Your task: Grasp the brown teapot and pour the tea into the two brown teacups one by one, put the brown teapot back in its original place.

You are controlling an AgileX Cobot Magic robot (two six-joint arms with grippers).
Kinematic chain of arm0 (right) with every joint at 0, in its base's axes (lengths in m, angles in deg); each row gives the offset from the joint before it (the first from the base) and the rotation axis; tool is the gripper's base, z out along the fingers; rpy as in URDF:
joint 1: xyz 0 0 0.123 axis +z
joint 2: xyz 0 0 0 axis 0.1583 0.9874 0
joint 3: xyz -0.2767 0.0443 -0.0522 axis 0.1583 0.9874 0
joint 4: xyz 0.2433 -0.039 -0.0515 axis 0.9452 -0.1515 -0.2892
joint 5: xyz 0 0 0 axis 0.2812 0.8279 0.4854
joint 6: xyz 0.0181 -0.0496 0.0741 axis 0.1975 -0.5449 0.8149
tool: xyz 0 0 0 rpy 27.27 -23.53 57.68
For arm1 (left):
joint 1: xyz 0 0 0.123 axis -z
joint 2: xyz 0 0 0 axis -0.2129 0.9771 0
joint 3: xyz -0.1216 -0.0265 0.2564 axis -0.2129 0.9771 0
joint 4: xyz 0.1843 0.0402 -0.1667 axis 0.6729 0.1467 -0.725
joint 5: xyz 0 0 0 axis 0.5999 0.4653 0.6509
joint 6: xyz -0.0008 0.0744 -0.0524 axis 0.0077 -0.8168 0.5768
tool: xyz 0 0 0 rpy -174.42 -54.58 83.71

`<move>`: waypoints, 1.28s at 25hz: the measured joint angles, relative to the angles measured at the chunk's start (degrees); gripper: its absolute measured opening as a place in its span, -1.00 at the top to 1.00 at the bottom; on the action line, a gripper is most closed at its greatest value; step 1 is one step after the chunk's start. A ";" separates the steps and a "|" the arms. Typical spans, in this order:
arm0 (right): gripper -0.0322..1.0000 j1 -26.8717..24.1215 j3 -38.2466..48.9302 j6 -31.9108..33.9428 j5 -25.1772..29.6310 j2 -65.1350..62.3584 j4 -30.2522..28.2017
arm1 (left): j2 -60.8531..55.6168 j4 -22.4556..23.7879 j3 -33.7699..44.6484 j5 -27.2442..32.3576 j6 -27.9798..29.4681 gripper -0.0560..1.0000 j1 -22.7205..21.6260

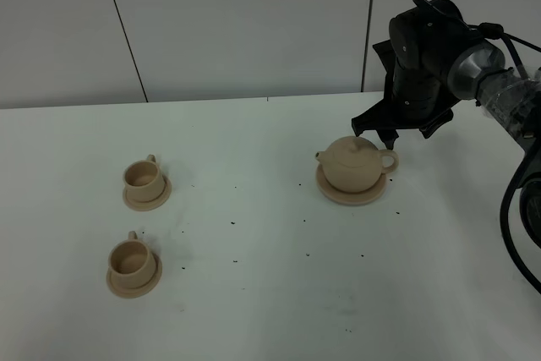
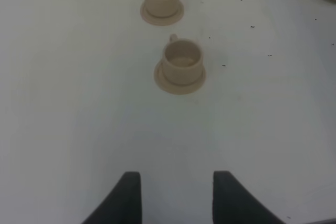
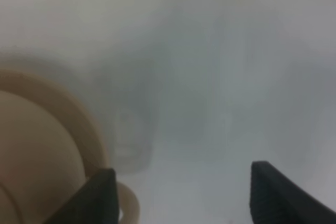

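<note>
right gripper hangs wide open by the loop handle of the brown teapot, so i should straddle it squarely before closing.

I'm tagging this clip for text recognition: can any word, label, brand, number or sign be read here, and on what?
None readable: the brown teapot, the far teacup, the near teacup, the white table and the black arm carry no lettering. The dark specks on the table are marks, not text.
</note>
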 joint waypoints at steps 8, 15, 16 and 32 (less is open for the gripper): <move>-0.08 0.00 0.00 -0.07 0.01 0.00 1.53 | 0.00 0.00 0.00 0.00 0.00 0.15 0.00; -0.08 0.00 0.00 -0.07 0.06 0.00 1.82 | 0.00 0.00 0.00 0.00 0.00 0.15 0.00; -0.08 0.00 0.00 -0.14 0.06 0.00 1.82 | 0.00 0.00 0.00 0.00 0.00 0.15 0.00; -0.08 0.00 3.14 -0.38 0.10 -0.83 1.83 | 0.00 0.00 0.00 0.00 0.00 0.15 0.00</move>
